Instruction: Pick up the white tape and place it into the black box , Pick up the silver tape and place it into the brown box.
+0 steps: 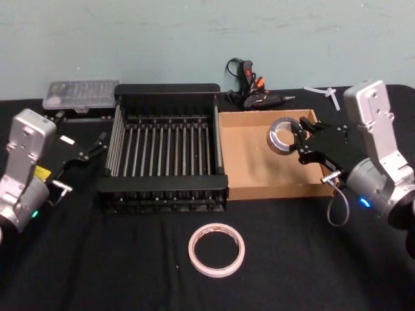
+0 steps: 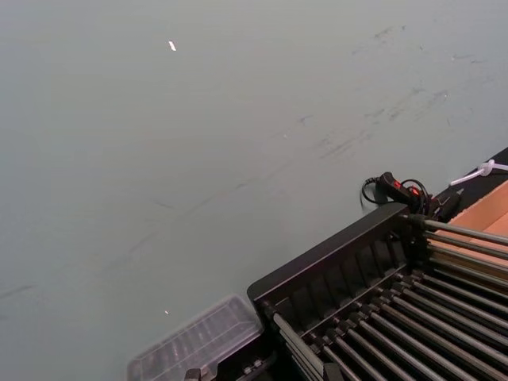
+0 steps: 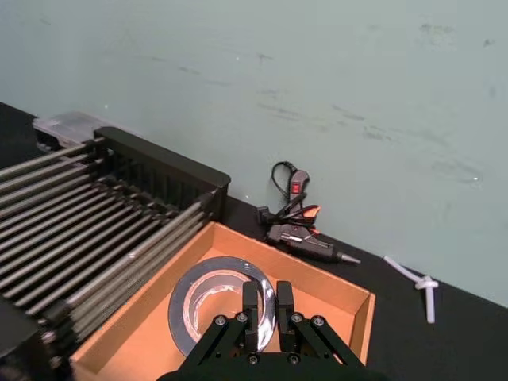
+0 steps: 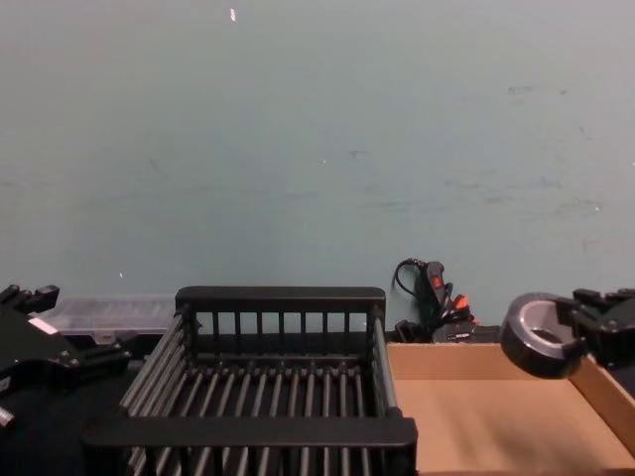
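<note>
Counter [image 1: 97, 272], black-clothed, carries all items; we list them large to small. Black box [image 1: 165, 188]: slatted crate at centre, nothing lying on its bar floor, so the white-tape half of the task is not yet done. Brown box [image 1: 259, 165]: shallow cardboard tray touching the crate's right side, floor bare under the roll. Right gripper [image 1: 299, 139] reaches in over the tray's far right part, w/ its fingers [image 3: 252, 305] closed on the rim of the silver tape [image 1: 283, 135]. In the chest view the roll hangs tilted above the tray floor, apart from it, so we judge this half as carried to the spot but not released. Left gripper [image 1: 91, 148] sits idle at the crate's left side, near the counter; its fingers look fully open w/ nothing held, though the view is poor and we cannot tell for sure.

White tape [image 1: 216, 249]: thin wide ring lying flat on the counter in front of the crate, well apart from both grippers, untouched.

Background items, approx. by size: clear plastic case [image 1: 81, 94] behind the crate's left corner; glue gun [image 1: 256, 91] w/ cord behind the tray; white zip tie [image 1: 324, 92] at far right.

Remaining, in our judgement: release silver roll, then pick the white ring and set it in the crate.
</note>
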